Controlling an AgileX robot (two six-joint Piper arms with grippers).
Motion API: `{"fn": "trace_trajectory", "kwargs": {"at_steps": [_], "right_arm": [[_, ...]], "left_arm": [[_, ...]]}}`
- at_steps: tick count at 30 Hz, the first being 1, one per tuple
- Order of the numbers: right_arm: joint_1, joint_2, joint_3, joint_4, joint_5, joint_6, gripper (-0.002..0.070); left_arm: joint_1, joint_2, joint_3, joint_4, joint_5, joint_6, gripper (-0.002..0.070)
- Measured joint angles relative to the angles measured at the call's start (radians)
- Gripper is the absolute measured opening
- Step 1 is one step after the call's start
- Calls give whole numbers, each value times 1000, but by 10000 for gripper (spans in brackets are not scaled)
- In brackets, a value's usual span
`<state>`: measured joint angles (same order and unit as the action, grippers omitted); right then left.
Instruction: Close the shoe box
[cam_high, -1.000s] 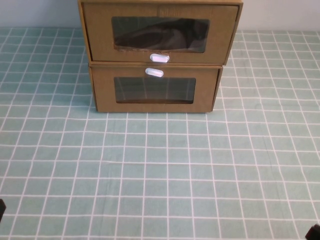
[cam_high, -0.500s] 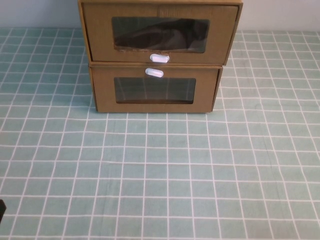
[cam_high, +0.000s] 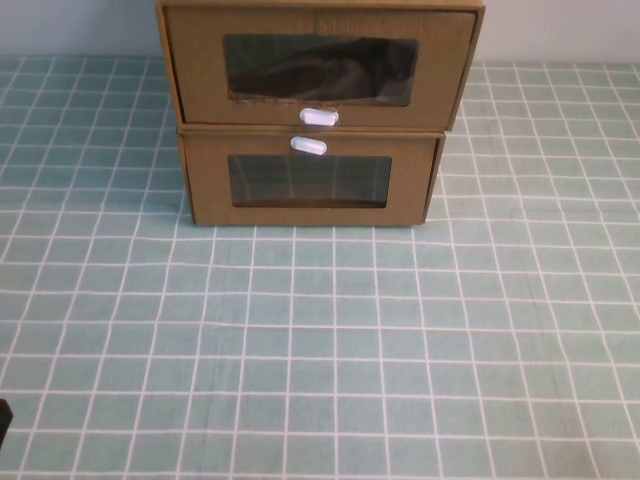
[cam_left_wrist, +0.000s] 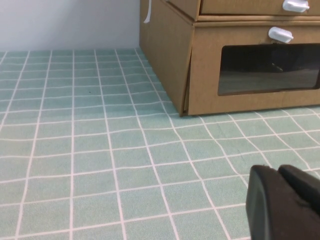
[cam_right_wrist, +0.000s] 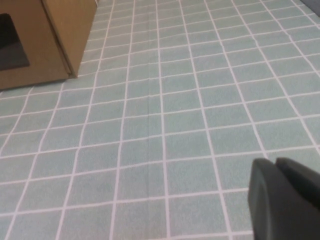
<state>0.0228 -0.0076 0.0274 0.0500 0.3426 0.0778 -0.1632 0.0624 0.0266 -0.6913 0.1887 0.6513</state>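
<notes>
Both sets of jaws are lying pressed together with nothing between them: the left gripper (cam_left_wrist: 280, 172) is showing as a dark closed tip low over the tiled cloth (cam_high: 320, 340), and the right gripper (cam_right_wrist: 280, 167) is showing the same way on its own side. From above, only a dark sliver of the left gripper (cam_high: 3, 418) is peeking in at the near left edge, and the right gripper is sitting out of that view. Both are hanging well apart from the boxes, touching neither. At the far middle of the table, the shoe box (cam_high: 320, 65) is sitting on top of a second box (cam_high: 310, 180), its front standing slightly forward of the lower one's. Its tab (cam_high: 319, 117) is sitting just below its window (cam_high: 320, 70), which is showing something dark inside. The lower box's tab (cam_high: 308, 146) is sitting above its own window.
</notes>
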Motion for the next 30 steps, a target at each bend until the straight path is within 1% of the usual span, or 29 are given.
{"fn": "trace_trajectory", "kwargs": {"at_steps": [25,27,28,30], "right_arm": [[0,0,0,3,2,-14,-11],[0,0,0,4,2,-14,-11],[0,0,0,6,2,-14,-11],[0,0,0,6,2,-14,-11]], "left_arm": [[0,0,0,0,1,0,-5],[0,0,0,26,-3,0,-5],[0,0,0,62,-15,-12,-5],[10,0,0,178,-46,-103,-5]]}}
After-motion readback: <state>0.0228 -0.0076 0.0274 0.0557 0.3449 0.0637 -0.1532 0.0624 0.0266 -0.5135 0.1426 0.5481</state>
